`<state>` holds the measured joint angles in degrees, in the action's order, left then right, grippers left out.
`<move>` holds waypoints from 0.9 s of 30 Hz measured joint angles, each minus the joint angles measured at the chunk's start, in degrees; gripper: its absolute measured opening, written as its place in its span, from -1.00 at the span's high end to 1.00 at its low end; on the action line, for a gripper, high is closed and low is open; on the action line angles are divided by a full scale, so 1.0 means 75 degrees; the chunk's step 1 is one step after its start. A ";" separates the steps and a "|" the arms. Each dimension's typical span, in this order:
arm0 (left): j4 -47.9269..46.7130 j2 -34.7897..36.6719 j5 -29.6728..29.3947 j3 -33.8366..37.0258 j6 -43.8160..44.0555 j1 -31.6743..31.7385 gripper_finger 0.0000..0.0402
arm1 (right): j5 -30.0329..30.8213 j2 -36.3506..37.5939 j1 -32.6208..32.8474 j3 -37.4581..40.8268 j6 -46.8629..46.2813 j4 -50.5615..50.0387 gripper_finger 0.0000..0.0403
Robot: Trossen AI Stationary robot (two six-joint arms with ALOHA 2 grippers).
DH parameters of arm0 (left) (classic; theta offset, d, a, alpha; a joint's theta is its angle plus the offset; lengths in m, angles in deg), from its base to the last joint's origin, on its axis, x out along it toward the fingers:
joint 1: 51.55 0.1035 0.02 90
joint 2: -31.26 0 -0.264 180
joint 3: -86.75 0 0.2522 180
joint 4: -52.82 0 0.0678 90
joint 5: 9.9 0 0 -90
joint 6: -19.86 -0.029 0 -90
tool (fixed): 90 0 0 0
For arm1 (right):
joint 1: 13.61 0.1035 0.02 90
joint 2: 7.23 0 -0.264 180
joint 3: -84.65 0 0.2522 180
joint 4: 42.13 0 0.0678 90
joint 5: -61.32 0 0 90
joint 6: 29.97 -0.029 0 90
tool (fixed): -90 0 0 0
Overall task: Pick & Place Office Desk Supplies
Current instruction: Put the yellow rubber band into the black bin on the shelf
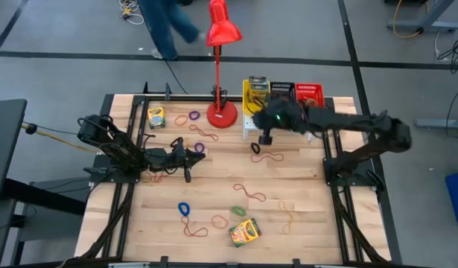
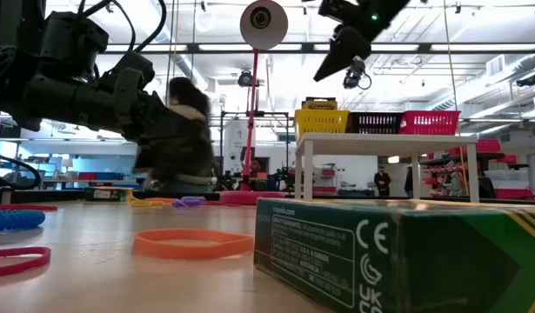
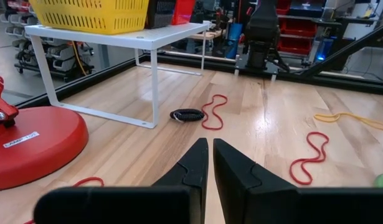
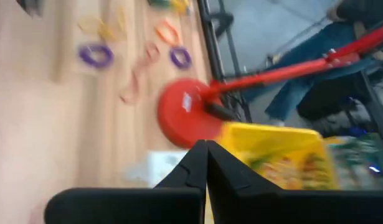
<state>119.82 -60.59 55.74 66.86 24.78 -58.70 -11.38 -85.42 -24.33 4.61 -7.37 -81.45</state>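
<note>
Two yellow-and-green crayon boxes lie flat on the wooden table, one at the far left [image 1: 156, 117] and one near the front edge [image 1: 245, 232] [image 2: 406, 252]. Thin rubber bands lie scattered: a black one [image 3: 187, 115], a red one [image 3: 213, 112], a blue one [image 1: 184, 209] and an orange one [image 2: 193, 243]. My right gripper [image 1: 252, 121] [image 2: 321, 74] hangs high over the yellow basket [image 4: 272, 155], shut and holding nothing. My left gripper [image 3: 210, 149] [image 1: 193, 158] waits low over the table's left half, pointing level toward the right, shut on nothing.
A tall red desk lamp [image 1: 222, 112] stands at the far middle. Beside it a white stand [image 3: 116, 37] carries a yellow [image 1: 256, 93], a black [image 1: 282, 91] and a red basket [image 1: 309, 93]. A person [image 1: 169, 26] walks beyond the far edge.
</note>
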 joint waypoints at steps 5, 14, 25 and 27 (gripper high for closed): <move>0.0115 0.0000 -0.0003 -0.0006 -0.0001 0.0004 0.84 | 0.0014 0.0793 0.0794 0.2054 -0.0964 0.2101 0.97; 0.0388 0.0002 0.0001 -0.0037 0.0047 0.0007 0.84 | 0.0058 0.1019 0.2149 0.4935 -0.2208 0.6217 0.96; -0.0469 0.0002 0.0759 -0.0816 0.1755 0.0164 0.84 | 0.0469 0.1016 0.2626 0.5892 -0.2523 0.7488 0.90; -0.0603 0.0002 0.0933 -0.0857 0.1776 0.0162 0.84 | 0.0461 0.1016 0.2626 0.5892 -0.2551 0.7489 0.87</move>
<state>115.29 -60.57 62.74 60.43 38.10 -57.48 -7.92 -77.80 -4.64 48.81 -26.50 -25.28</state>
